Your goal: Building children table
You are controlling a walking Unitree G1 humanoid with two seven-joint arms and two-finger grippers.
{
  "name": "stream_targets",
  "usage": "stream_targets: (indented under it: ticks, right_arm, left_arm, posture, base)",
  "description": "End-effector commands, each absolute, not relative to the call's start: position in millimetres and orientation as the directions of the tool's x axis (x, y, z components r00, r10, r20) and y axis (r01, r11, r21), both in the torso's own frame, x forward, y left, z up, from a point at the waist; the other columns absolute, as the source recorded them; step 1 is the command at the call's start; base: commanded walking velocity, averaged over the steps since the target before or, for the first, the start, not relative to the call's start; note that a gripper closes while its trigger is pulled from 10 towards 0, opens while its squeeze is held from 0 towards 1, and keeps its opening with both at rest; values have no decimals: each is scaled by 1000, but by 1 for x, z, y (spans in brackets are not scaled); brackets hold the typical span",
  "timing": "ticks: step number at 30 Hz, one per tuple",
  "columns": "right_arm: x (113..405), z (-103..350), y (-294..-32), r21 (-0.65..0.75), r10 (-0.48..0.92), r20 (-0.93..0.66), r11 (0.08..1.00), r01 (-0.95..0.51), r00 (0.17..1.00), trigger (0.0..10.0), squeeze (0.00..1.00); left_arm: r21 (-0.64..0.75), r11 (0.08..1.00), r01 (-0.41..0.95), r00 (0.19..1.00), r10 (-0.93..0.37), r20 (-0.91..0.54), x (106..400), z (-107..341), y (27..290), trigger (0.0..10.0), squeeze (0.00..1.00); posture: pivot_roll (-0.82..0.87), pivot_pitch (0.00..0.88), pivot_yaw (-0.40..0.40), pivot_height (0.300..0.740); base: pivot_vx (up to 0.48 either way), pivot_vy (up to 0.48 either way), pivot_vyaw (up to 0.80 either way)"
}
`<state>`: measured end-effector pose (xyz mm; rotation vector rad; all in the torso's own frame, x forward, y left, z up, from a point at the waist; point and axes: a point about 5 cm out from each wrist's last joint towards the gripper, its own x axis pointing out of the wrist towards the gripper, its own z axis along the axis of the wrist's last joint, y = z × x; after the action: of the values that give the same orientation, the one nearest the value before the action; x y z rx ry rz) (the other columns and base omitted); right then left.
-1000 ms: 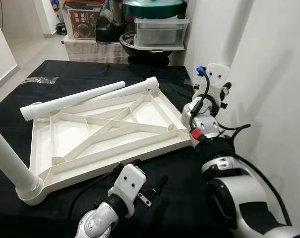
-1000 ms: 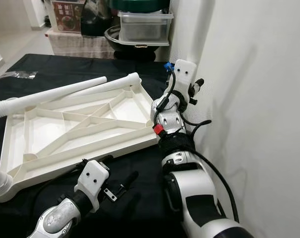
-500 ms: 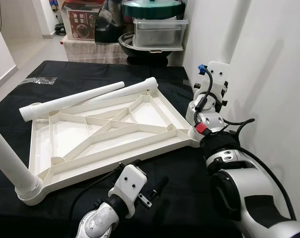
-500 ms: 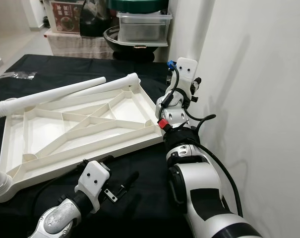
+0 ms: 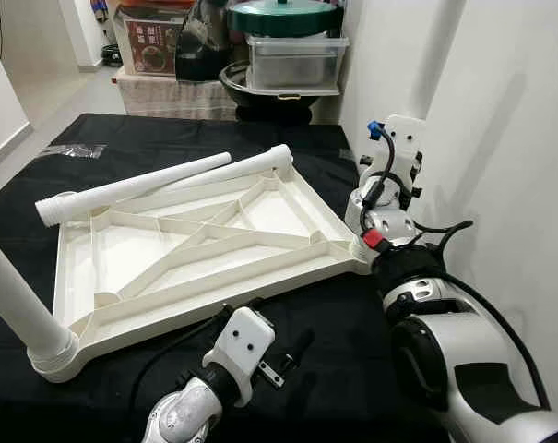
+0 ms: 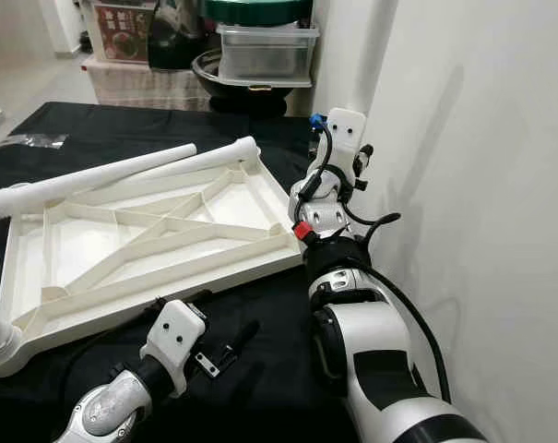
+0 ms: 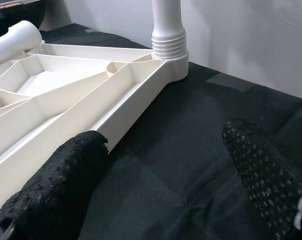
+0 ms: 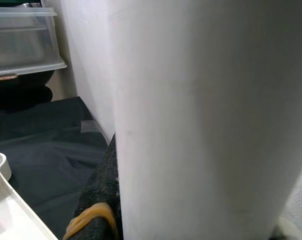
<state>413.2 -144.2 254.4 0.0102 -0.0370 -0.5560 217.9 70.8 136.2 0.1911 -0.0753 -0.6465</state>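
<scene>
An upturned white plastic table top lies on a black cloth. One leg stands screwed into its near left corner. Two loose legs lie along its far edge. At the right corner stands another leg. My right gripper is shut on it, and in the right wrist view the leg is very close, with one black finger beside it. My left gripper hovers low over the cloth by the top's near edge, open, with nothing between its fingers.
A white wall runs close along the right arm. Behind the cloth, a low shelf holds a clear lidded box, a dark bowl and a printed carton. A clear plastic bag lies at the far left. Floor shows at the left.
My right gripper with the leg has shifted slightly away from me, and the table top's right corner now shows a little more. The left arm has barely moved.
</scene>
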Motion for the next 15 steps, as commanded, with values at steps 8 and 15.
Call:
stream_targets:
  ticks: [8,15]
  right_arm:
    - [407,207,-128,-31,-404,-159,914,404,901,10000,0]
    - [396,193,-94,62,-156,-305,981,184,939,10000,0]
  left_arm:
    - [189,776,602,792,-611,-11,217,131,70,10000,0]
    - [191,776,602,791,-612,-7,218,132,70,10000,0]
  posture:
    - [45,92,-63,740]
    - [43,91,-62,740]
  base:
    - [0,0,0]
    - [0,0,0]
